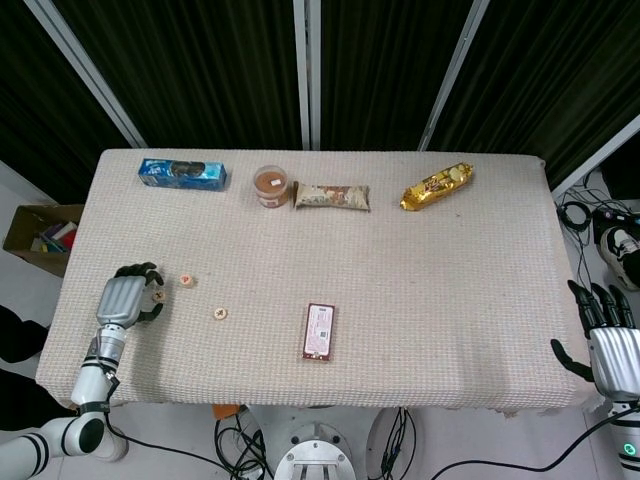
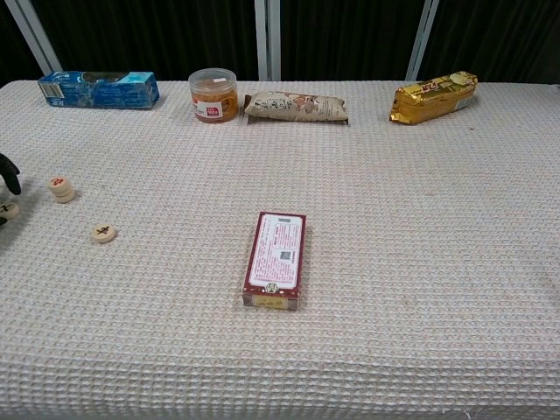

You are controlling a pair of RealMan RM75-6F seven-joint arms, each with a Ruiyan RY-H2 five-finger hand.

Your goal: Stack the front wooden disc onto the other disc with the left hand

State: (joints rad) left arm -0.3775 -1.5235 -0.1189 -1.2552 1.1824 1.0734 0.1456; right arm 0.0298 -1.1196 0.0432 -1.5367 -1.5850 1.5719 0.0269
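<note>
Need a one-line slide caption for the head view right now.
Left hand curled around one wooden disc at the table's left edge, two more discs nearby.

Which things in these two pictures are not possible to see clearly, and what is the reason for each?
- Left robot hand: the chest view's left edge cuts it off; whether it grips the wooden disc is unclear.
- That disc: in head view, the fingers partly cover it.
- Right robot hand: outside chest view.
- Marks on the front disc and the stacked discs: too small to read.

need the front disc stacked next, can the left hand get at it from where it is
Probably yes. The left hand sits just left of the front disc, with bare cloth between; another disc lies at its fingers.
</note>
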